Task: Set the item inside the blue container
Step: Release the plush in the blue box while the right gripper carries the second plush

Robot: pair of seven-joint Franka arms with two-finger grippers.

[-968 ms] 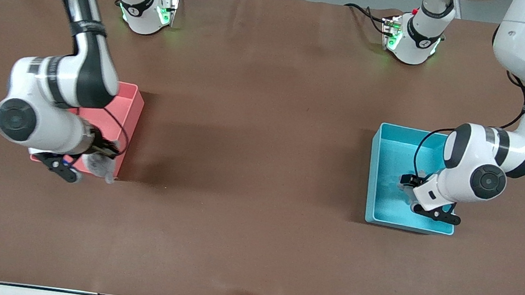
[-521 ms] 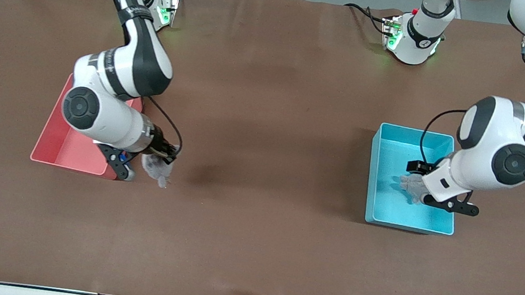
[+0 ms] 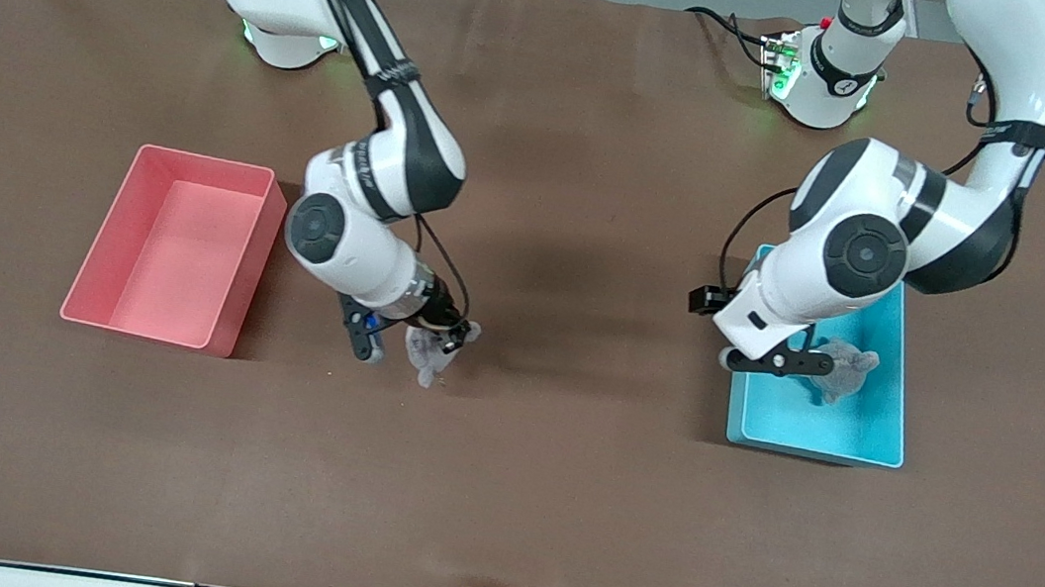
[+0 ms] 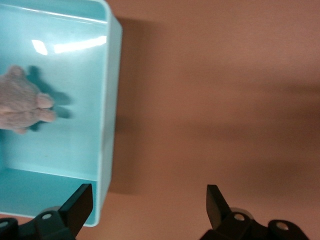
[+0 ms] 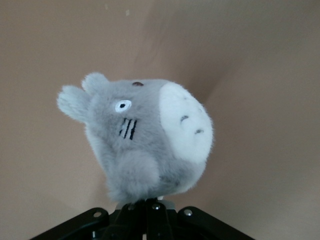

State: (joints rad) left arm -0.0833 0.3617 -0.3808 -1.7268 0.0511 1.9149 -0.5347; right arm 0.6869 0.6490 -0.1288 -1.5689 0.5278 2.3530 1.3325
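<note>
Two plush toys, two bins and two claws are in view on one brown counter (image 3: 498,490). Taking the blue container (image 3: 814,434) as the landmark: it stands at the left arm's end of the counter, a light-blue straight-walled bin, and one grey plush toy (image 3: 842,368) lies inside it on the floor of the bin, toward the wall at the left arm's end. In the left wrist view that same toy (image 4: 22,107) rests flat on the blue bottom, apart from the walls that show. The left claw (image 4: 145,205) hangs over the container's wall on the side toward the right arm, its two fingers spread wide and holding nothing, one over the bin and the other over bare counter. Well apart from the blue container, toward the right arm's end, the right claw (image 3: 438,335) is over bare counter between the two bins, clenched on the second plush toy (image 3: 428,352), a grey round animal with a white belly and small ears. The right wrist view shows this toy (image 5: 145,137) gripped from below at its base, its face tilted sideways. Farther again from the blue container, at the right arm's end, stands the one pink bin (image 3: 231,273), of like shape, with nothing showing inside it.
</note>
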